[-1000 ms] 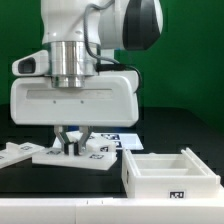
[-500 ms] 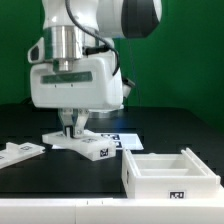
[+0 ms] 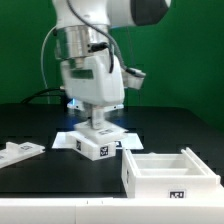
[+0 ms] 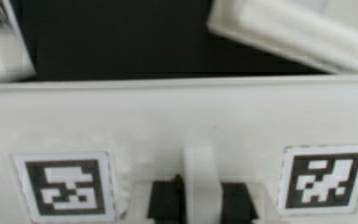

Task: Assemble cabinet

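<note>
My gripper is shut on a flat white cabinet panel with black-and-white tags and holds it tilted well above the black table, left of the open compartmented cabinet box. In the wrist view the panel fills the frame with a tag on each side. My gripper pinches its raised middle rib between dark fingers. A corner of the box shows beyond the panel.
Another white cabinet panel lies at the exterior view's left. The marker board lies flat behind the held panel. A green wall stands behind the table. The table's white front edge runs along the bottom.
The arm has swung toward the exterior view's right and turned about its wrist. The held panel has moved and rotated with it, nearer the box.
</note>
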### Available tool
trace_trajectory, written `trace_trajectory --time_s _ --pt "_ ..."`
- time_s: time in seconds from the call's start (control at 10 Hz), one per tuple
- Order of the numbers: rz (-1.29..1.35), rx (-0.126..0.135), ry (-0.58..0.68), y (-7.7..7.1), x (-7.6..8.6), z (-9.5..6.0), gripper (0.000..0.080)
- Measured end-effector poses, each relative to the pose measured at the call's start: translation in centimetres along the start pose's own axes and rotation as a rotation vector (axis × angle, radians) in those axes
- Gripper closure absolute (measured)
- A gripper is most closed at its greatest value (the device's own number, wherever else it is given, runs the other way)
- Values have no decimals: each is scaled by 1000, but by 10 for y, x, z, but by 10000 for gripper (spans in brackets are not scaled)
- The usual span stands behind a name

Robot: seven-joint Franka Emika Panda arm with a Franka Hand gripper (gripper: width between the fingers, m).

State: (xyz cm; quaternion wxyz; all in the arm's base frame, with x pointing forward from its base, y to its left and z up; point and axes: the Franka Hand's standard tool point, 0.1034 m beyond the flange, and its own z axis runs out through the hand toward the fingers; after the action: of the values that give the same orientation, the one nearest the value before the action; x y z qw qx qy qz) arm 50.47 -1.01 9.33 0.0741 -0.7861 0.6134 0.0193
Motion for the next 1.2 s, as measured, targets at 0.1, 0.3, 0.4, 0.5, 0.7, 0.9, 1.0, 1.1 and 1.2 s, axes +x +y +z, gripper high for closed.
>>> trace_trajectory --time_s 0.1,0.3,0.4,0.5,0.7,0.9,1.0,1.1,1.2 --pt "38 -12 -18 -6 -24 -5 735" --pt "19 -28 -16 -8 -48 2 735" --pt "21 -28 -15 -8 -46 2 735" --pt "18 -30 -16 -8 -49 3 735" --pt "99 -114 -47 12 -82 13 735" --pt "113 -157 -40 30 -101 28 735" --pt "102 -160 -39 31 -103 30 735" --pt "107 -155 -41 29 -101 29 735" --pt "104 -143 -36 28 -100 29 735"
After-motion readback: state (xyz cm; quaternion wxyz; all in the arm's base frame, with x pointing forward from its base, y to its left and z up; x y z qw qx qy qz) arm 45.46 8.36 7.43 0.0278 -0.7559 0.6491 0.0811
